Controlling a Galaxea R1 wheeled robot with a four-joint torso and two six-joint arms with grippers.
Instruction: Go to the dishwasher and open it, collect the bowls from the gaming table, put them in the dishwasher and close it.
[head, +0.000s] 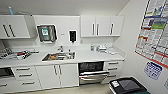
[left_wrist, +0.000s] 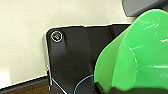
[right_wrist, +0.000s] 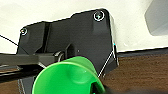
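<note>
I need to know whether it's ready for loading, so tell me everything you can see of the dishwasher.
The dishwasher is built in under the white countertop, right of the sink, between white cabinet doors and a stack of drawers. Its stainless-steel door is tipped partly open, its top edge leaning outward, with a horizontal bar handle across the front. Above the door the dark interior shows, with a rack faintly visible inside.

Left wrist: dark plate (left_wrist: 72, 62) tilted, its round corner fitting (left_wrist: 56, 36) uppermost, a thin blue cable looped just beside the lower end; fingers not discernible. Right wrist: dark plate (right_wrist: 75, 40) with round fittings at two corners, jointed bar (right_wrist: 32, 59) lying across just beside it; fingers not discernible.
</note>
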